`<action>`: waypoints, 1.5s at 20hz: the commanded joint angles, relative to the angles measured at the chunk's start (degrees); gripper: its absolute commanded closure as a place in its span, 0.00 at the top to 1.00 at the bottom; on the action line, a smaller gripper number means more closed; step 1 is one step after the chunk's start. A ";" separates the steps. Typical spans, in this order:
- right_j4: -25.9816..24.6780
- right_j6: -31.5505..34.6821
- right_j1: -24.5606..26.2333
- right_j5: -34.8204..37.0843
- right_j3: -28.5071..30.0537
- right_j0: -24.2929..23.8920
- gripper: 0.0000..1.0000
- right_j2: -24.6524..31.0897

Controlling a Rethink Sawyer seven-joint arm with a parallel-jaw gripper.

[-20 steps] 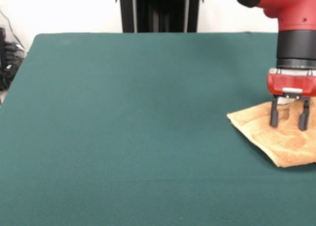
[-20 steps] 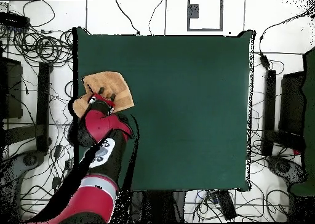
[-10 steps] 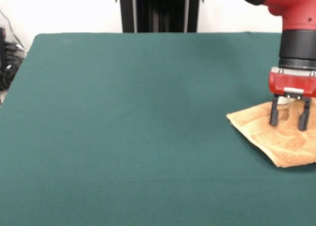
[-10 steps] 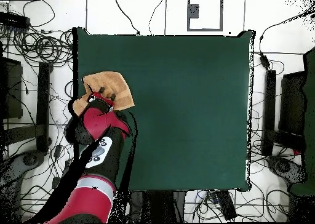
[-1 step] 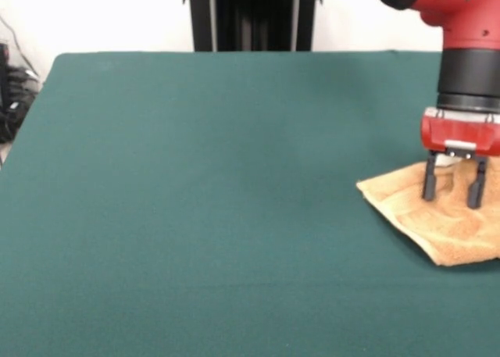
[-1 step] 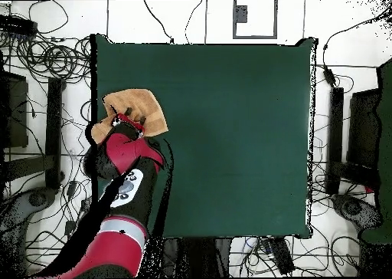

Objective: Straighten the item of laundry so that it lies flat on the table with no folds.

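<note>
Starting with the table (image 5: 195, 177): broad, dark green, nothing on it except at one side. Next, the red and black arm (image 5: 469, 37): comes straight down over the front view's right edge, and in the overhead view reaches up from the bottom left toward the table's left margin (image 6: 230, 138). Then the towel (image 5: 437, 228): lies at that same side, near the table's edge, tan-orange, bunched into a rough diamond with ridges and a doubled-over flap, so clearly not flat yet; seen from above (image 6: 142, 107) as a small folded patch just beyond the wrist. Finally the gripper (image 5: 451, 202): spread wide, tips down at the cloth's surface on either side of a raised fold, gripping nothing. Compared with half a second ago, only a slight sideways drift of the claw toward the picture's left, the towel's outline nearly unchanged. Judging from that: no progress on the unfolding so far, merely positioning; probably needs closing on a fold or corner, then pulling toward the open felt.
</note>
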 commanded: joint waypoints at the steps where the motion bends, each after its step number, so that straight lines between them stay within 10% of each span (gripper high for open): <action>1: -2.30 0.64 8.57 8.88 7.81 -3.85 1.00 8.35; 4: -2.33 0.69 8.44 8.72 8.09 -4.40 1.00 8.93; 5: -2.35 0.70 8.41 8.68 8.14 -4.52 0.00 9.03; 30: -5.30 0.82 7.88 0.99 10.25 -2.73 0.00 6.39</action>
